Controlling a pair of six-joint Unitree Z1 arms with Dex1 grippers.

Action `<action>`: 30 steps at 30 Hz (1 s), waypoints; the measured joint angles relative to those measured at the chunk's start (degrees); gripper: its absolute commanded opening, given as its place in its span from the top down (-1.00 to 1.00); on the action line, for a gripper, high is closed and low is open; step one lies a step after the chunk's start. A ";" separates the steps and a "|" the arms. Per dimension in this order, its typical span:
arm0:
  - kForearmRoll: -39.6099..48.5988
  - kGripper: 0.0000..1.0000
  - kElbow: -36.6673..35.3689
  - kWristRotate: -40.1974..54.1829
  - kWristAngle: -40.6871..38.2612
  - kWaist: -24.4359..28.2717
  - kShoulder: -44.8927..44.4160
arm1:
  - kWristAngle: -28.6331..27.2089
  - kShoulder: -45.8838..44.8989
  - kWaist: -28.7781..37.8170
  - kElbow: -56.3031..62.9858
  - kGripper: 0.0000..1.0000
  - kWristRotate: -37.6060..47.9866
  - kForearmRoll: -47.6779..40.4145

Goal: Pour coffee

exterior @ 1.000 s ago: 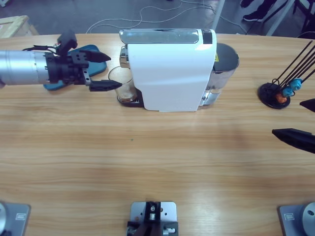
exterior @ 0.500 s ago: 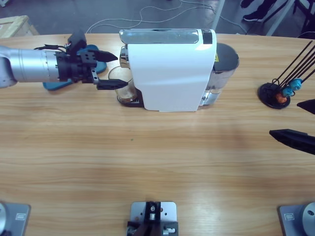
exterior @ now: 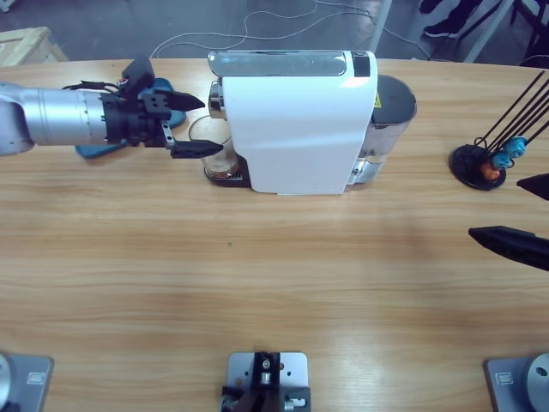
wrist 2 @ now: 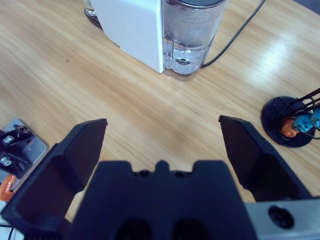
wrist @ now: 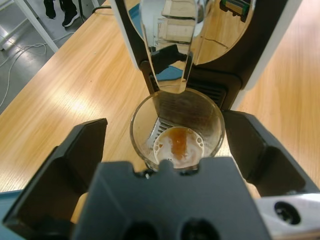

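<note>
A: The left gripper (wrist: 175, 142) stands spread wide around the clear glass tumbler (wrist: 177, 131), which sits under the white coffee machine's (exterior: 300, 120) spout to catch the pale brown coffee (wrist: 177, 145).

B: Apparently not touching yet. The right gripper (wrist 2: 162, 145) hangs agape over the wooden table (exterior: 274, 283), well clear.

A shallow pool of pale brown coffee (wrist: 177, 145) is seen at the bottom of an upright clear glass tumbler (wrist: 176, 131), placed under the machine's spout.
</note>
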 measured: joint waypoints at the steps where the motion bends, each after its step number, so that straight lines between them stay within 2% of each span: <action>1: 0.00 -1.00 0.00 0.00 0.05 -0.12 0.09 | 0.00 0.09 0.00 0.00 -1.00 0.00 0.00; 10: 0.00 -0.97 0.23 -0.71 4.67 -2.06 0.33 | 0.01 1.21 0.00 0.00 -1.00 0.00 0.00; 11: 0.00 -0.90 0.23 -0.71 4.80 -2.14 0.33 | 0.01 1.21 0.00 0.00 -1.00 0.00 0.00; 12: 0.00 -0.72 0.23 -0.71 4.87 -2.19 0.33 | 0.01 1.21 0.00 0.00 -1.00 0.00 0.00; 14: 0.00 -0.15 0.23 -0.71 4.94 -2.34 0.33 | 0.01 1.21 0.00 0.00 -1.00 0.06 0.00; 15: 0.00 0.03 0.23 -0.70 4.94 -2.44 0.33 | 0.01 1.21 0.00 0.00 -1.00 0.06 0.00; 17: 0.00 0.15 0.23 -0.71 4.94 -2.60 0.42 | 0.01 1.21 0.00 0.00 -1.00 0.07 0.00; 19: 0.00 0.52 0.23 -0.72 4.94 -2.64 0.64 | 0.01 1.21 0.00 0.00 -1.00 0.15 0.00; 22: 0.00 0.94 0.23 -0.85 4.94 -2.65 0.77 | 0.01 1.21 0.00 0.00 -1.00 0.33 0.00; 23: 0.00 1.00 0.23 -0.85 4.94 -2.65 0.77 | 0.01 1.21 0.00 0.00 -1.00 0.37 0.00; 30: 0.00 1.00 0.29 -0.85 4.94 -2.65 0.77 | 0.01 1.21 0.00 0.00 -1.00 0.50 0.00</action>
